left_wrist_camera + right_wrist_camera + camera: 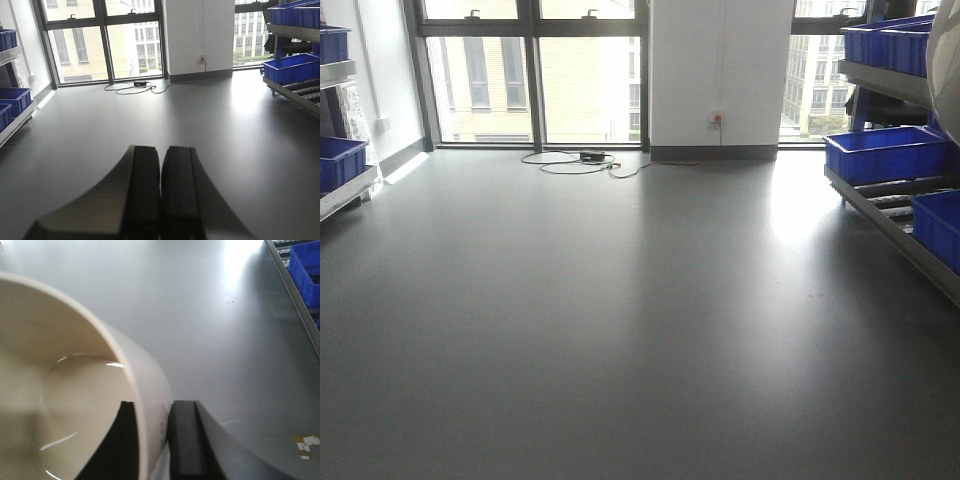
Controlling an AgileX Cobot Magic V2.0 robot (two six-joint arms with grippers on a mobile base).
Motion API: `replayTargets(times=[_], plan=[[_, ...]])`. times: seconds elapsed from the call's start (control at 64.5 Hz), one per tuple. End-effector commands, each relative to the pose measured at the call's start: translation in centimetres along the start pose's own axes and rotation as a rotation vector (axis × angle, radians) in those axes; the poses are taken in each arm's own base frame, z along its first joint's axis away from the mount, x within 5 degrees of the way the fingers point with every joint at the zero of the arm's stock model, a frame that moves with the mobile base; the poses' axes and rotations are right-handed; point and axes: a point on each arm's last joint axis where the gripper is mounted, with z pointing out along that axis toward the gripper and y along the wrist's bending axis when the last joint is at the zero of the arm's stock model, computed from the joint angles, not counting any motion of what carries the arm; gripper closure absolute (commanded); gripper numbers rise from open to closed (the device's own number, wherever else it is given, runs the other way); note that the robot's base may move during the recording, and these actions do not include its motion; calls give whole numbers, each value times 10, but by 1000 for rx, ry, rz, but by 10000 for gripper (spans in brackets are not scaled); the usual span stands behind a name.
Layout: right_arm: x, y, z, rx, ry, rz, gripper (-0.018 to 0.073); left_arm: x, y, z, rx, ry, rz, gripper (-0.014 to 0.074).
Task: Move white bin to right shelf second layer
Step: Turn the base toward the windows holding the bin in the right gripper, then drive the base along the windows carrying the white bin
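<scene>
1. Firmly, the right hand [150, 440] is clamped on the wall of the white bin [60, 390], one finger inside and one outside.
2. One white bin hangs over the floor [200, 315], left of the right rack [295, 300]. Its mouth faces the wrist, and its mouth-to-base axis runs along the fingers.
3. One left hand [161, 200], fingers pressed together, is also left of that rack.
4. Four blue crates [885, 155] sit on the rack.

Glare on floor [800, 215] from windows [480, 90]
</scene>
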Motion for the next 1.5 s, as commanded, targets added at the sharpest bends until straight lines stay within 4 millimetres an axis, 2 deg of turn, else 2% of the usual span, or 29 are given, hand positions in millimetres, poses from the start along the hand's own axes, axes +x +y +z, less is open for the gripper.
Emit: replayTargets(times=[0.0, 1.488], plan=[[-18, 3, -4, -21, -122, -8, 489, 4, 0, 0, -6, -62, -1, 512], [-18, 3, -4, -21, -122, -8, 489, 4, 0, 0, -6, -62, -1, 512]])
